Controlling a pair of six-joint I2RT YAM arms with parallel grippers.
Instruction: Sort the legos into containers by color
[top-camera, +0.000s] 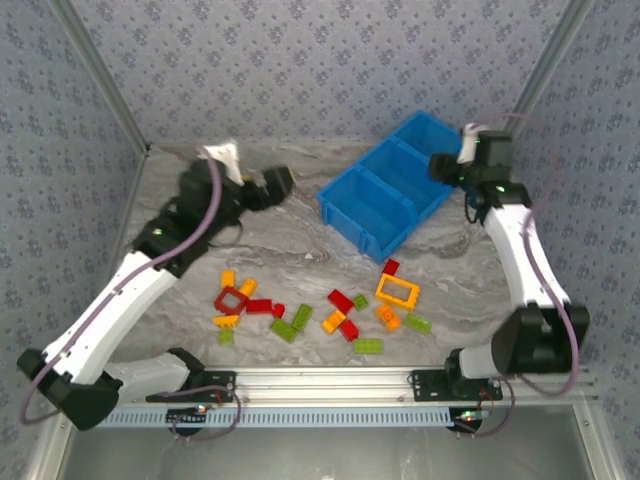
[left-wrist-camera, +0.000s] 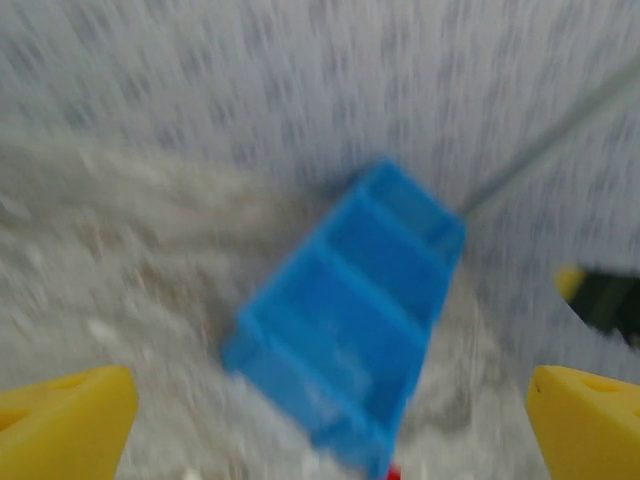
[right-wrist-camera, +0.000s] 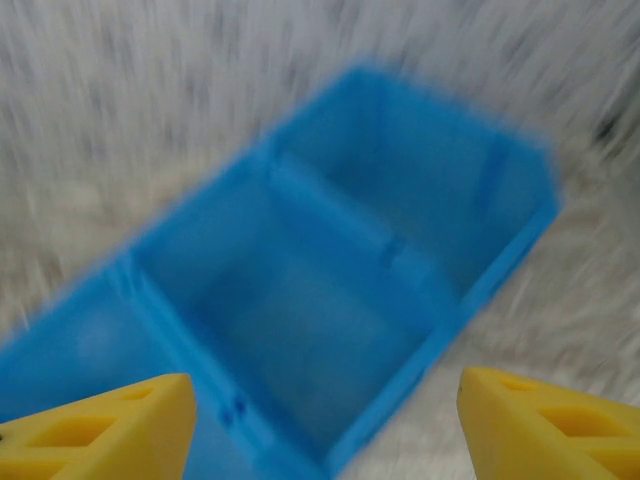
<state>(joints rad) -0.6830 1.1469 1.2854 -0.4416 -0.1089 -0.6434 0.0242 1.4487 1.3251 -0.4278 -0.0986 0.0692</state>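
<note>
While the legos (top-camera: 341, 300) lie scattered across the near middle of the table, none yet sorted, we see both arms reaching toward the blue tray (top-camera: 355, 228). It sits at an angle at the far right, and its three compartments look bare. The left gripper (left-wrist-camera: 325, 425) hangs with its yellow fingers (left-wrist-camera: 60, 420) spread wide and nothing between them. The right gripper (right-wrist-camera: 320, 425), above the tray, likewise shows its fingers apart and holds nothing.

We judge the bricks light, rigid and smooth, apt to skid on a slick top, so a pinch across two flat opposite sides should serve. The red frame (top-camera: 231, 299) and orange frame (top-camera: 398, 291) look best taken by one rail.

The tabletop (top-camera: 290, 245) is a flat sheet of grey marbling. Patterned blue-grey wall panels (top-camera: 320, 60) close the cell on three sides, and an aluminium rail (top-camera: 330, 378) runs along the near edge.
</note>
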